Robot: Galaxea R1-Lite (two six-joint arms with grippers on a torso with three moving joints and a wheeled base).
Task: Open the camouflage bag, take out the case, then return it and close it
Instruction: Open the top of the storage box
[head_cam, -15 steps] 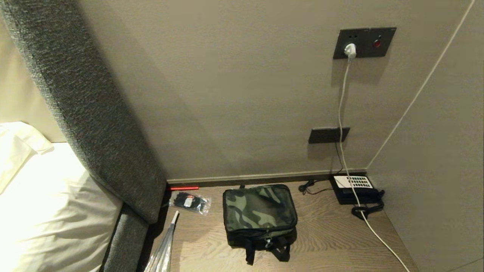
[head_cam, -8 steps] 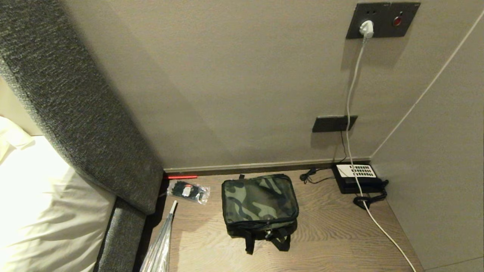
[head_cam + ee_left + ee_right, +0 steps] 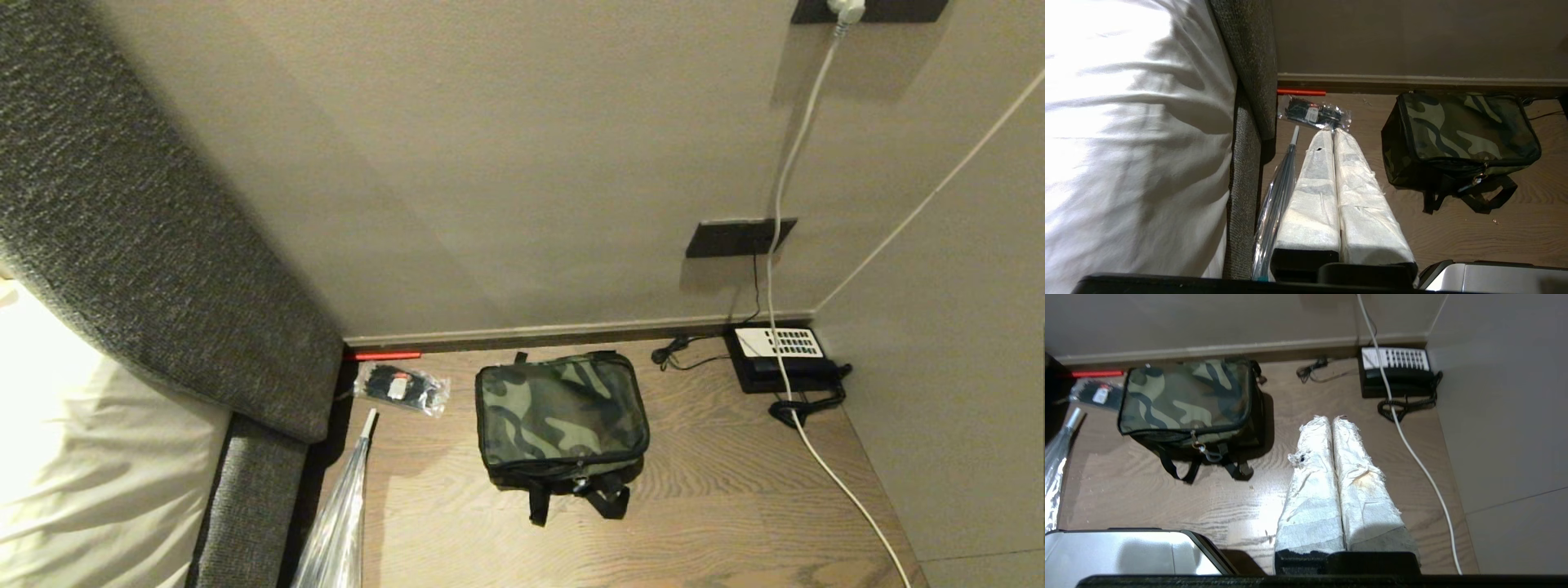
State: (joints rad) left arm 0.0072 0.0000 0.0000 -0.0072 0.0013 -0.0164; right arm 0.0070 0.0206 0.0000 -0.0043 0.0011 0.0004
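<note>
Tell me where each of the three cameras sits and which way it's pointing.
Head view: high, facing forward and down at the camouflage bag on the wooden surface; no arm shows.
Left wrist view: behind the shut left gripper, beside the bed.
Right wrist view: behind the shut right gripper, toward the telephone.
All share the bag and the clear packet.

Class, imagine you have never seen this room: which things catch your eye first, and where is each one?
The camouflage bag draws the eye first: zipped shut, it sits on the wooden surface near the wall. To its right, in the corner, a black telephone has a white cable hanging over it from a wall socket. On the left are a grey padded headboard and white bedding.
</note>
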